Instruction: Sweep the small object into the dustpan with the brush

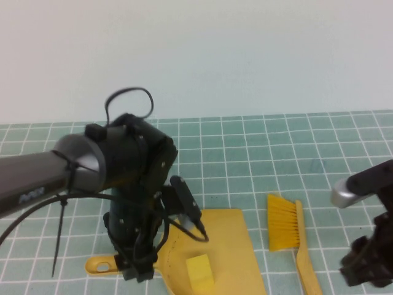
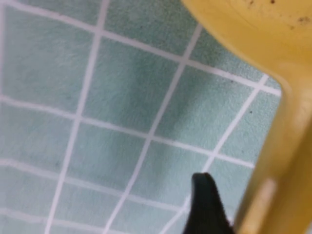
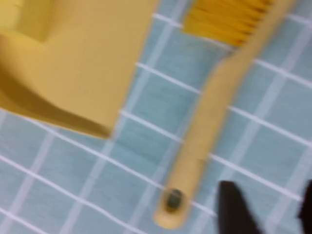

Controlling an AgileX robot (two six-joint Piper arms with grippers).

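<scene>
The yellow dustpan (image 1: pixel 224 236) lies on the green checked mat, and a small yellow block (image 1: pixel 199 272) sits inside it. My left gripper (image 1: pixel 132 269) is above the dustpan's handle (image 1: pixel 100 265). In the left wrist view one black finger (image 2: pixel 207 204) shows beside the handle (image 2: pixel 285 156); the other finger is hidden behind it. The yellow brush (image 1: pixel 285 228) lies on the mat right of the dustpan, bristles away from me. My right gripper (image 3: pixel 270 209) is open and empty, just beside the end of the brush handle (image 3: pixel 173 202), near the dustpan's corner (image 3: pixel 87 63).
The checked mat (image 1: pixel 276 147) covers the table up to a plain white wall behind. My left arm's dark body and cables (image 1: pixel 132 166) stand over the dustpan's left side. My right arm (image 1: pixel 368 184) is at the right front edge.
</scene>
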